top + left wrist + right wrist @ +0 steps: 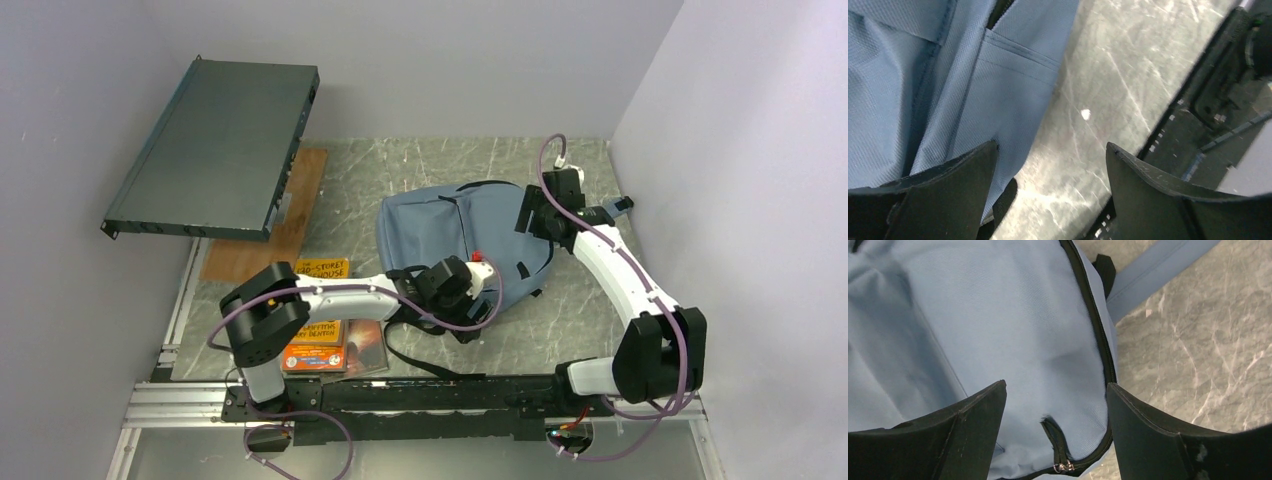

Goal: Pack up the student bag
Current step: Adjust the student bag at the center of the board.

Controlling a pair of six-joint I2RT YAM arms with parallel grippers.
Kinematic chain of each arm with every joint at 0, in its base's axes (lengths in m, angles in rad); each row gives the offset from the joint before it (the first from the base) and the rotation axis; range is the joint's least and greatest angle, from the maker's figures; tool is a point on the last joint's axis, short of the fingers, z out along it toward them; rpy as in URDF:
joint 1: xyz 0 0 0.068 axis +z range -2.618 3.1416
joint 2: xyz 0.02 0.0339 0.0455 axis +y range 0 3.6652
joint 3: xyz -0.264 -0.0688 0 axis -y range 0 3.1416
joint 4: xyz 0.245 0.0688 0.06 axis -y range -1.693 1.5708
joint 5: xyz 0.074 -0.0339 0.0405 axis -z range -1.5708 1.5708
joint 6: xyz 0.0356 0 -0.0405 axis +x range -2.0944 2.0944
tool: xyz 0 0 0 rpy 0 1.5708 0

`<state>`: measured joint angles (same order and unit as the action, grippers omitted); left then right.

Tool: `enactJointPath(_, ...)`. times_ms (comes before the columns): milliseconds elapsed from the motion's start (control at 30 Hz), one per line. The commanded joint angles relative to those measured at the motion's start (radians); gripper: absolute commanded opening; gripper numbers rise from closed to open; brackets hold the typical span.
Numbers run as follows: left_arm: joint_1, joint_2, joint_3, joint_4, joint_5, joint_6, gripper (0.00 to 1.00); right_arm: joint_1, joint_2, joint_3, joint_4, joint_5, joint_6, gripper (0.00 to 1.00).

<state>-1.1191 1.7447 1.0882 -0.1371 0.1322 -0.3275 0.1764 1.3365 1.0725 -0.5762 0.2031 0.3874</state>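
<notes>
The student bag (465,235), blue-grey with dark zippers, lies flat in the middle of the marble table, its black straps trailing toward the arms. My left gripper (482,275) hovers over the bag's near edge. In the left wrist view it (1052,155) is open, with bag fabric (948,90) under the left finger and bare table between the jaws. My right gripper (530,215) is over the bag's right side. It (1055,390) is open above the bag (998,325), and a dark zipper (1098,335) with metal pulls (1063,467) runs between its fingers.
A dark flat rack unit (215,150) leans against the left wall above a brown board (270,225). Books (320,345) lie at the near left, one with a yellow cover (322,268). A blue strap (1158,275) crosses the table. The arms' mounting rail (1208,125) runs along the near edge.
</notes>
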Motion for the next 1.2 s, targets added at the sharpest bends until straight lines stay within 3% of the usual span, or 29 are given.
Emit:
enactJointPath(0, 0.017, 0.105, 0.023, 0.026, -0.106, -0.016, 0.84, -0.030, -0.007, -0.083, 0.088, 0.034, 0.033, 0.75)
enactJointPath(100, 0.078, 0.193, 0.133, -0.121, -0.126, -0.042, 0.84, -0.099, -0.005, -0.126, 0.100, -0.025, 0.049, 0.71)
enactJointPath(267, 0.197, 0.224, 0.220, -0.201, -0.111, -0.031, 0.88, -0.158, -0.032, -0.200, 0.154, -0.256, 0.028, 0.44)
enactJointPath(400, 0.306, 0.232, 0.271, -0.252, -0.128, 0.012, 0.92, -0.156, -0.010, -0.236, 0.183, -0.530, 0.001, 0.25)
enactJointPath(467, 0.365, 0.258, 0.324, -0.295, -0.129, 0.031, 0.93, -0.140, -0.011, -0.275, 0.220, -0.682, 0.026, 0.22)
enactJointPath(567, 0.447, 0.298, 0.433, -0.381, -0.129, 0.065, 0.93, -0.068, -0.067, -0.370, 0.336, -0.820, 0.109, 0.27)
enactJointPath(700, 0.507, 0.284, 0.487, -0.388, -0.160, 0.104, 0.95, 0.077, -0.164, -0.463, 0.574, -0.939, 0.246, 0.48)
enactJointPath(767, 0.521, 0.257, 0.495, -0.395, -0.165, 0.127, 0.95, 0.097, -0.194, -0.466, 0.607, -0.972, 0.267, 0.53)
enactJointPath(900, 0.525, 0.160, 0.461, -0.395, -0.133, 0.148, 0.95, 0.051, -0.250, -0.343, 0.331, -0.794, 0.122, 0.66)
enactJointPath(1000, 0.525, 0.082, 0.411, -0.380, -0.065, 0.136, 0.95, -0.011, -0.259, -0.255, 0.169, -0.625, 0.035, 0.68)
enactJointPath(1167, 0.519, -0.041, 0.324, -0.371, 0.074, 0.054, 0.92, -0.095, -0.254, -0.226, 0.107, -0.456, 0.019, 0.67)
